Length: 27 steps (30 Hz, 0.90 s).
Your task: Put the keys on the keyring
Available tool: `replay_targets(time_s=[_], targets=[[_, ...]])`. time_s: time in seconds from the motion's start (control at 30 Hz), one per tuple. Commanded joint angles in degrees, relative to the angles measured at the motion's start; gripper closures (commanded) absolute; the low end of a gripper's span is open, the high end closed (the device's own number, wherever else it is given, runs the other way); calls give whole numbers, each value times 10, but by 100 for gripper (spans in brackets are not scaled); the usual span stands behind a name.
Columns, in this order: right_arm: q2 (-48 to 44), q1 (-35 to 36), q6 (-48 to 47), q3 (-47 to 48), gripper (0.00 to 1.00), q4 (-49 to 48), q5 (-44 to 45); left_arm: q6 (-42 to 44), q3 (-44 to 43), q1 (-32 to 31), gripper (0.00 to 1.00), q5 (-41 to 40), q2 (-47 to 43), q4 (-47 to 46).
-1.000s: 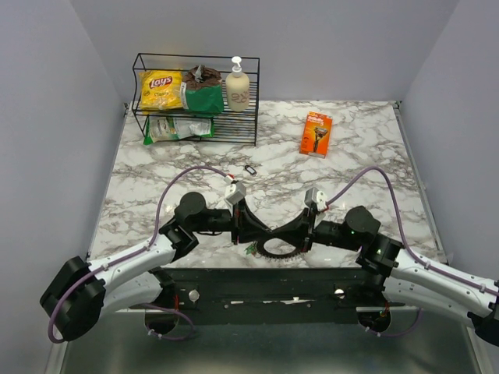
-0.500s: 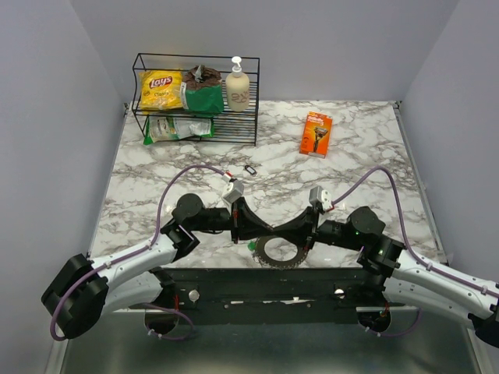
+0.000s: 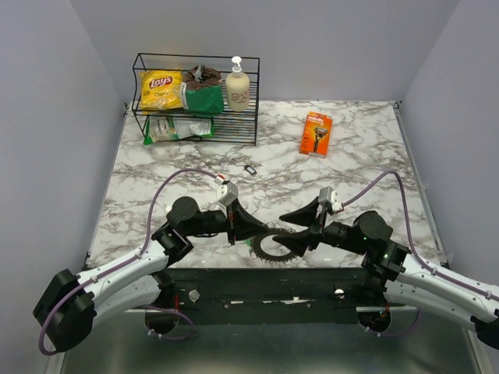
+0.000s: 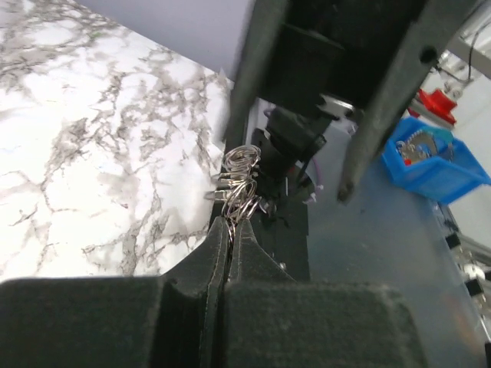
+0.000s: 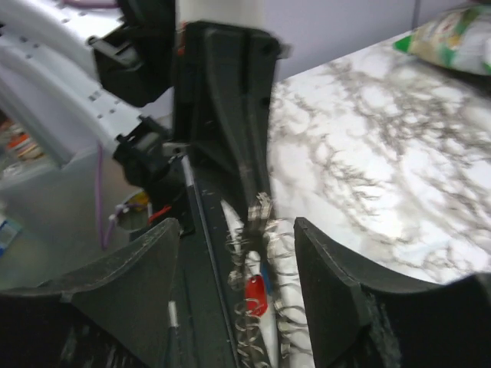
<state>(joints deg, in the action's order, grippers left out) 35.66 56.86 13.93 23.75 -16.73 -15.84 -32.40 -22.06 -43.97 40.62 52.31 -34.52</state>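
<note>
The keyring, a silvery toothed loop, is held above the near edge of the marble table, between my two grippers. My left gripper is shut on its far-left rim. In the left wrist view its jaws pinch the wire coils of the keyring. My right gripper is open, its fingers straddling the ring without touching it. In the right wrist view the keyring runs between the spread fingers, with a red key head and a sliver of blue on it.
A wire rack with a chips bag, a green bag and a soap bottle stands at the back left. An orange razor box lies at the back right. A small dark clip rests mid-table. The black base rail runs under the ring.
My right gripper has opened, let go of the keyring and risen a little. My left gripper has closed on the ring.
</note>
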Motion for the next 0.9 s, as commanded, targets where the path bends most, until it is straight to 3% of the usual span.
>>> replay_targets(time_s=[0.0,0.13,0.57,0.87], targets=[[-41,-8,-2,-18,20,11,99,45,-21,-11,100,-35,-37,66],[-75,-7,-3,-25,13,14,128,75,-26,-17,100,-90,-50,124],[-39,-8,-7,-14,12,29,147,184,-34,-75,100,-352,-72,209],[-27,-9,-5,-12,10,30,156,276,-15,-146,100,-419,-85,189]])
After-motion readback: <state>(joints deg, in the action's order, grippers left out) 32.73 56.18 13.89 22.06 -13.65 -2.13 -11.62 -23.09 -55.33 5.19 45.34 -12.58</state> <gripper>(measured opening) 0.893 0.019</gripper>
